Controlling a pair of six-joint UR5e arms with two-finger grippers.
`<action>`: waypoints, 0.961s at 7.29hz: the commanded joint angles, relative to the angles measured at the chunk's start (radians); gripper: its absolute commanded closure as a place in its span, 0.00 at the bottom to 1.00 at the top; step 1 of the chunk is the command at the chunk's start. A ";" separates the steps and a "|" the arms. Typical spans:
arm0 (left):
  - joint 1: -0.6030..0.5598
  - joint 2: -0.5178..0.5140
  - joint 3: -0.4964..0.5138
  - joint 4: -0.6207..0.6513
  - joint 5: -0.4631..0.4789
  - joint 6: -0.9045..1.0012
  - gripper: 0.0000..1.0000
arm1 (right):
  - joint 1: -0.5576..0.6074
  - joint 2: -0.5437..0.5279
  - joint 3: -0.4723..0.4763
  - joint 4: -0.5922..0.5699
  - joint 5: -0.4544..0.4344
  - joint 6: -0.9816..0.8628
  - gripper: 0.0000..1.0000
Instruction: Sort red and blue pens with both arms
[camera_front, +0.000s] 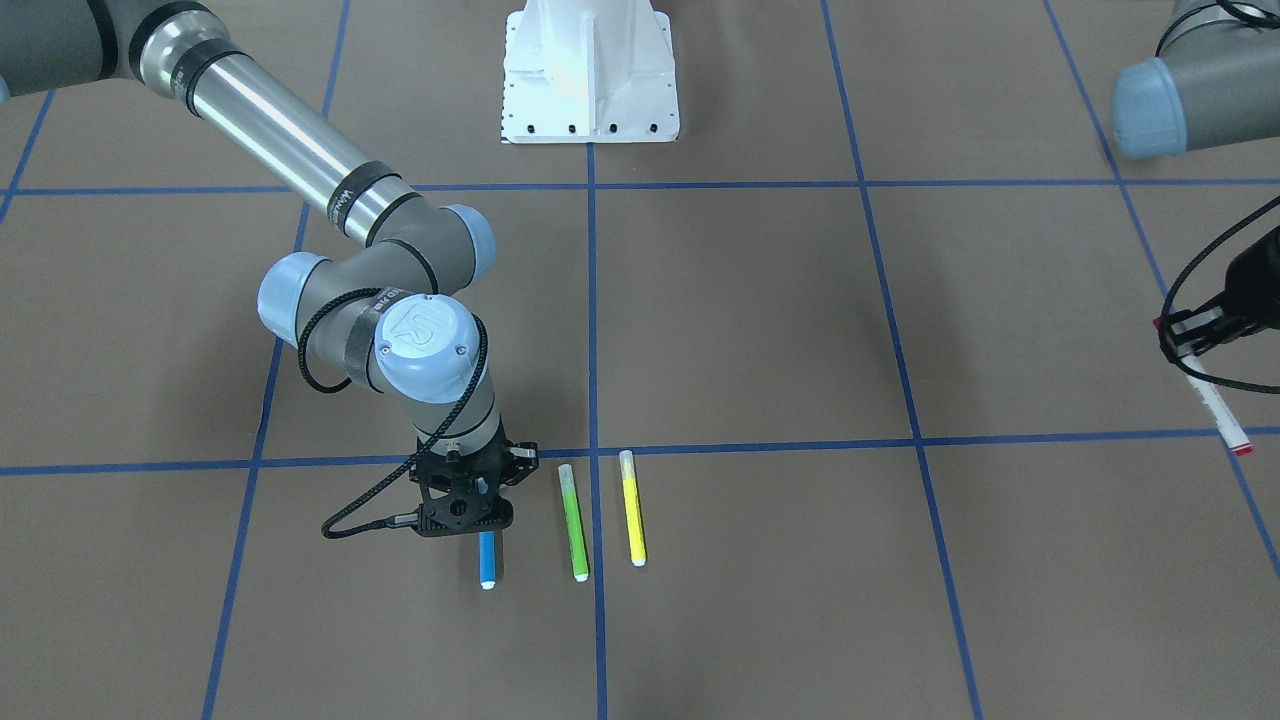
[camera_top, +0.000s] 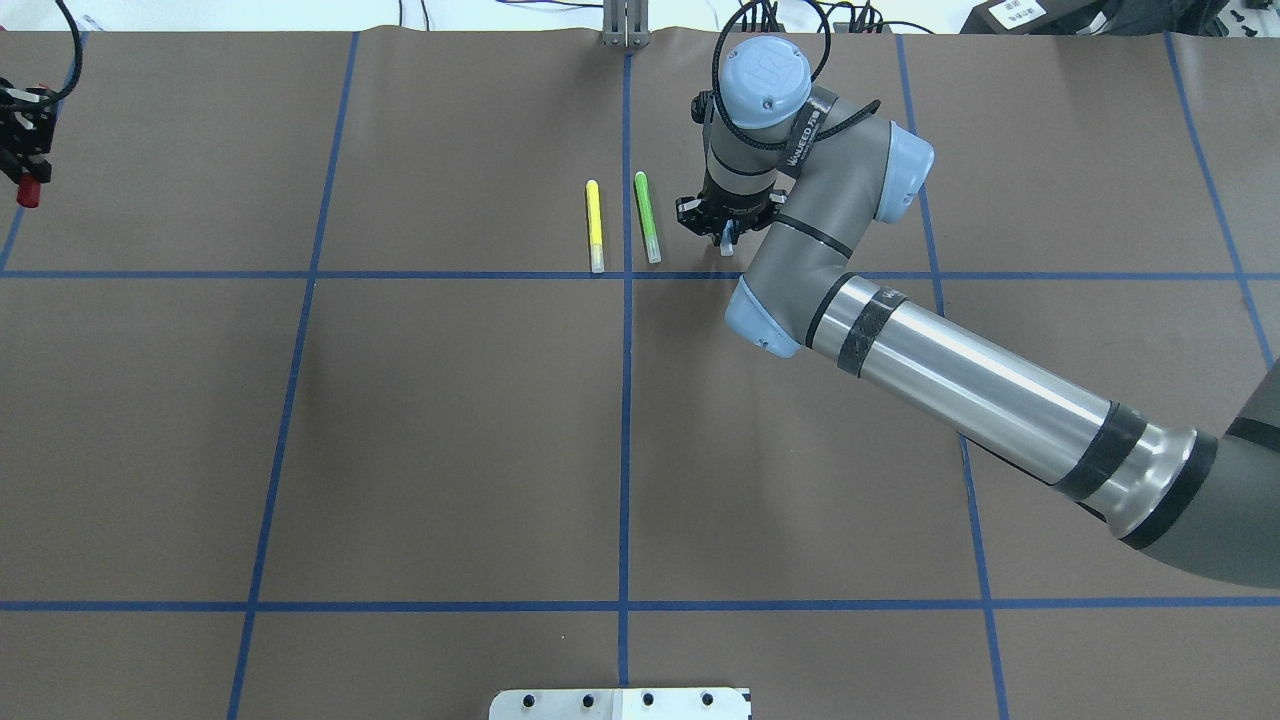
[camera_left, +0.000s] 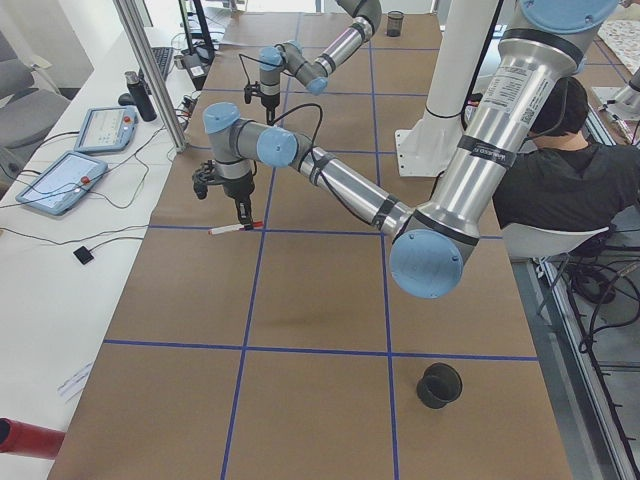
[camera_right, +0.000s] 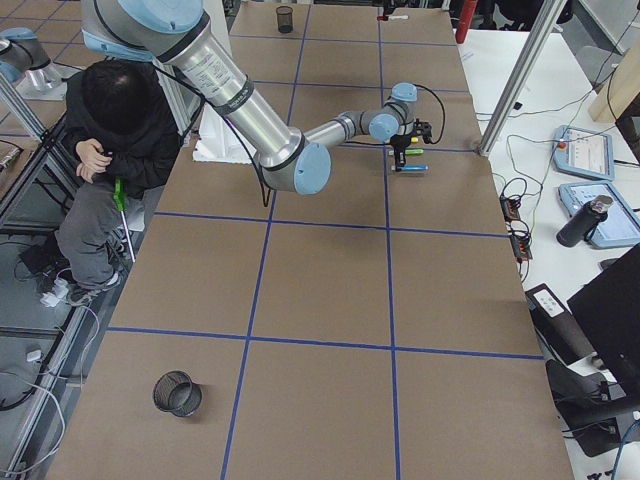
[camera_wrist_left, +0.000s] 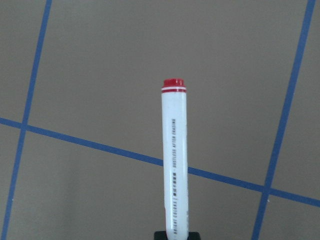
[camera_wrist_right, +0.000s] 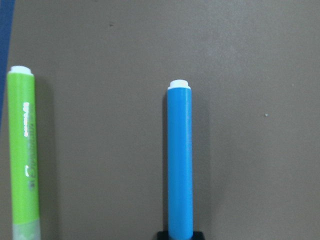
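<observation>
The blue pen (camera_wrist_right: 180, 160) runs straight up the middle of the right wrist view, low over the brown table. My right gripper (camera_front: 487, 530) stands over it and is shut on it, and the blue barrel (camera_front: 488, 562) sticks out with its white tip. In the overhead view that gripper (camera_top: 727, 238) sits just right of the green marker. The red pen (camera_wrist_left: 174, 160), white-barrelled with red ends, is held off the table by my left gripper (camera_front: 1195, 335), which is shut on it. It slants down from the gripper (camera_front: 1218, 410). The overhead view shows the left gripper (camera_top: 30, 172) at the far left edge.
A green marker (camera_front: 573, 522) and a yellow marker (camera_front: 632, 508) lie side by side next to the blue pen. The white pedestal (camera_front: 590, 70) stands at the robot's side. A black mesh cup (camera_left: 439, 385) sits near the table's left end, another (camera_right: 177, 393) near the right. A seated person (camera_right: 120, 120) is behind the robot.
</observation>
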 joint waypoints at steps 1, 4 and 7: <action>-0.113 0.075 0.002 0.011 0.004 0.172 1.00 | 0.040 0.003 0.016 -0.010 0.030 -0.008 1.00; -0.193 0.224 -0.002 0.002 0.036 0.320 1.00 | 0.113 -0.020 0.062 -0.141 0.067 -0.200 1.00; -0.251 0.370 -0.007 -0.002 0.041 0.391 1.00 | 0.170 -0.107 0.171 -0.267 0.061 -0.331 1.00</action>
